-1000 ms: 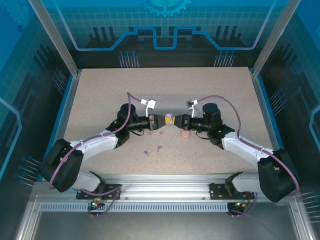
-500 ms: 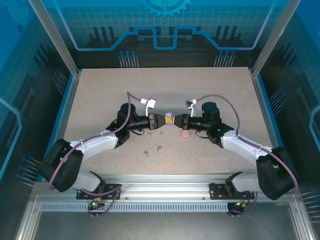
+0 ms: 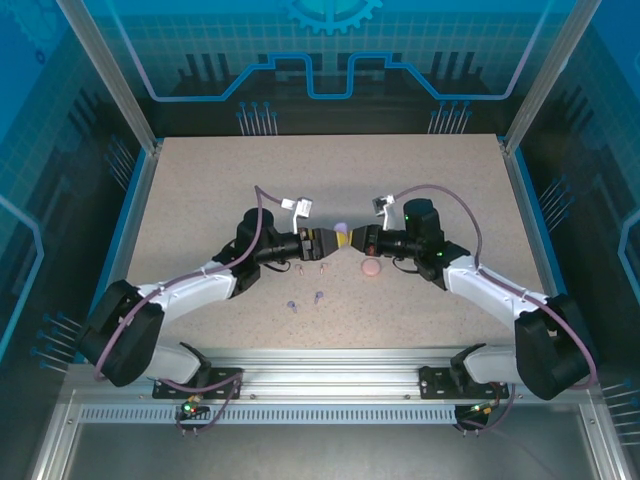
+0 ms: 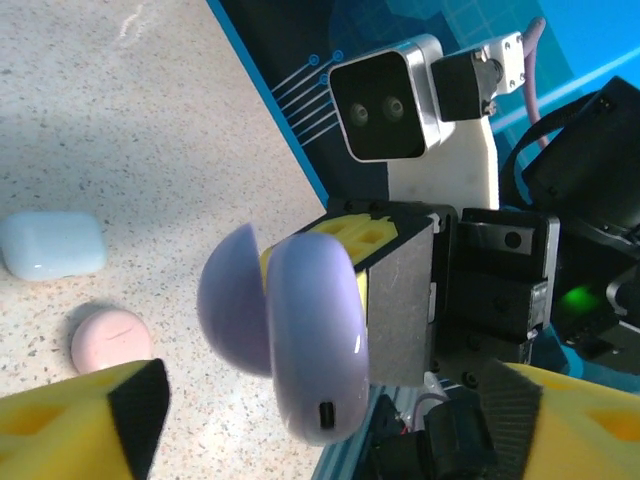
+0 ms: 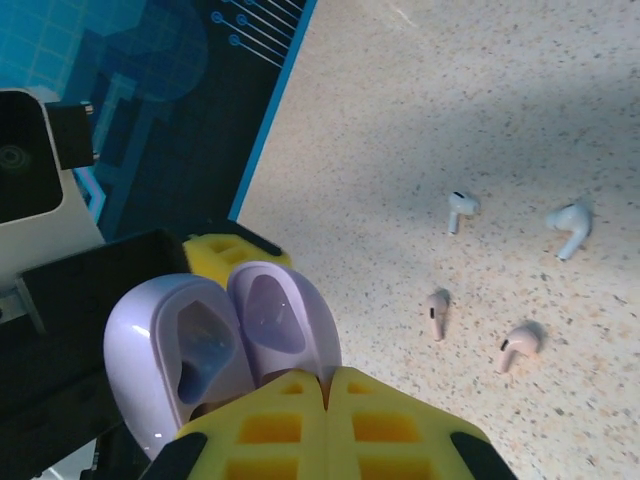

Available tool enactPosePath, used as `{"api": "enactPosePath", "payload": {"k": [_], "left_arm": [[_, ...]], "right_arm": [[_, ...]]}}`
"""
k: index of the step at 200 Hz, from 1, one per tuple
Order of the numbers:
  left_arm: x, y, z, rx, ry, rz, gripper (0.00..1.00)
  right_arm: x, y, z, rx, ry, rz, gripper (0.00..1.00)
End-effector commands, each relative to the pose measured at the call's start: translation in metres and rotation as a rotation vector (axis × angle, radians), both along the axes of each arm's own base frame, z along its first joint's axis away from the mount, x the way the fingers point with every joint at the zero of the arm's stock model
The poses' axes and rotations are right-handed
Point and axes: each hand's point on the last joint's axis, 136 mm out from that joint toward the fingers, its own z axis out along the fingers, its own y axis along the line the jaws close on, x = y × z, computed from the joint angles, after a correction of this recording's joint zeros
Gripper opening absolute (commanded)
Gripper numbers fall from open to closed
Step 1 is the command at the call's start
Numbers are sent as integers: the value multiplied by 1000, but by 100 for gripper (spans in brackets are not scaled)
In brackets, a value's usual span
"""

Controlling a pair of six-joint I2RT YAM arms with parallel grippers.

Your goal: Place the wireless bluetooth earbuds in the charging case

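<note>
The left gripper (image 3: 328, 241) and right gripper (image 3: 348, 240) meet mid-table with the purple case (image 3: 342, 228) between them, barring the centre. Beyond them the table (image 3: 200, 180) lies bare (wide room there). On the near side four earbuds (image 3: 323, 268) and the pink case (image 3: 371, 268) dot the way.

Spread wide, the left claw (image 4: 322, 402) flanks an open purple case (image 4: 300, 330) pinched by the right claw (image 4: 370, 275).
</note>
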Motion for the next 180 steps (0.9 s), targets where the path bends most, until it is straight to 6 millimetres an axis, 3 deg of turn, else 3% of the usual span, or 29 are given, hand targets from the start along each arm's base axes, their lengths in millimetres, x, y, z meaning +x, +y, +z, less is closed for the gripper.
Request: {"api": "enactPosePath", "payload": {"k": [1,33,40,72,103,127,159,180], "left_arm": [[6,13,24,24,-57,74,97],[4,30,44,120,-101,86,99],[5,33,48,145,-103,73,99],[4,43,41,306,-22,-62,99],[-6,35,27,389,55,-249,98],[-10,28,21,401,86,-360,90],[-10,18,26,369,93,-469,75],[-11,12,32,330,93,-525,71]], "right_arm": [[7,-13,-1,-64,10,-25,0],[9,-22,1,-181,-39,15,0],[12,-22,11,-214,-79,36,0],[18,-25,19,-364,-197,140,0],[19,-17,32,-398,-276,249,0],[18,-11,38,-405,-317,320,0],[14,-6,39,-416,-337,374,0],[10,-2,37,-425,-339,403,0]]}}
